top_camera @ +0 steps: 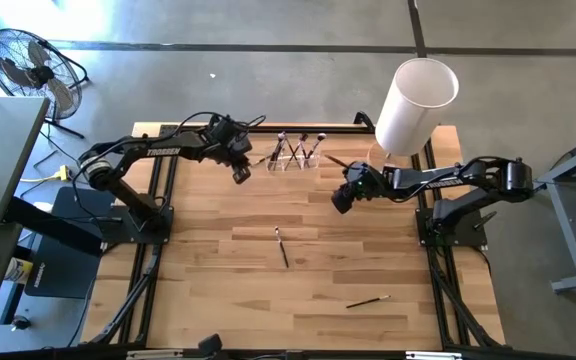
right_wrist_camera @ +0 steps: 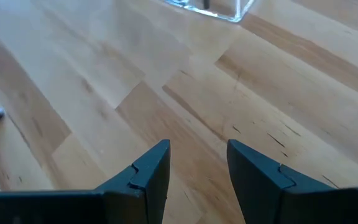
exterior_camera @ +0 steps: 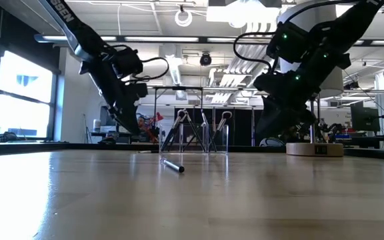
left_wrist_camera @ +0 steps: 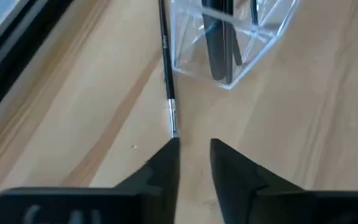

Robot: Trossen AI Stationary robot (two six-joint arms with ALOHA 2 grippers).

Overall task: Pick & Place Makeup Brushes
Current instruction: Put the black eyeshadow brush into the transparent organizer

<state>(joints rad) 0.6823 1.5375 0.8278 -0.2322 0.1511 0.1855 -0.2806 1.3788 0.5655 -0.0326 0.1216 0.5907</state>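
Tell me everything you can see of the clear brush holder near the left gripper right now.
The clear holder is a small see-through box, plastic by its look, standing upright on the wooden table near its back edge, between the two arms. Several dark-handled brushes lean inside it at different angles. One thin dark brush lies just outside its wall, its metal end by the open left gripper.

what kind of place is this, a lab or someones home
Most likely a robotics lab or industrial workshop, not a home: a bare concrete floor with a floor fan beside the wooden table, and exposed ceiling ducts beyond the arms.
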